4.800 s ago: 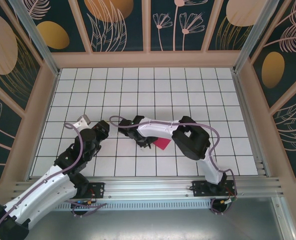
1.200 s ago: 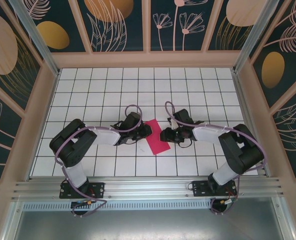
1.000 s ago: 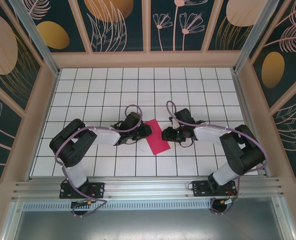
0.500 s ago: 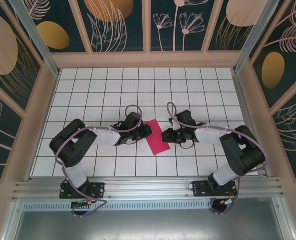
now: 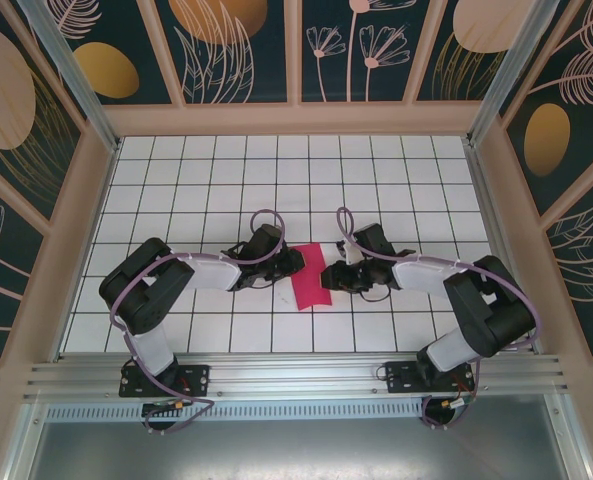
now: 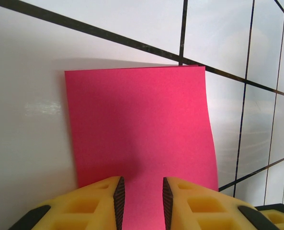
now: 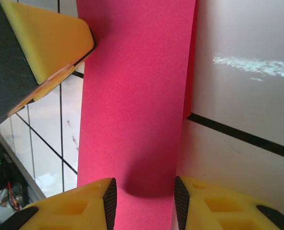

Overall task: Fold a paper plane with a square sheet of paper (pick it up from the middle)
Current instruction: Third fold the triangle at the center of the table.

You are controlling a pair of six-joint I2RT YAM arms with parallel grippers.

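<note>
The square sheet of paper (image 5: 310, 281) is magenta-red and lies on the white tiled table as a narrow doubled strip between my two arms. My left gripper (image 5: 296, 262) rests at its left edge. In the left wrist view its jaws (image 6: 141, 186) stand a little apart over the flat paper (image 6: 142, 124), gripping nothing. My right gripper (image 5: 330, 277) is low at the strip's right edge. Its jaws (image 7: 144, 186) are open over the paper (image 7: 134, 96), and a lower layer peeks out along the right side. A yellow finger of the left gripper (image 7: 48, 40) shows at the top left.
The white tiled table (image 5: 226, 190) has black grid lines and is walled by patterned panels (image 5: 241, 45) at the back and sides. A metal rail (image 5: 296, 375) carrying both arm bases runs along the near edge. Both forearms lie low across the middle row.
My right gripper has moved a little at the paper's right edge, and the red shape looks narrower than a second ago. The left gripper has stayed at the left edge.
</note>
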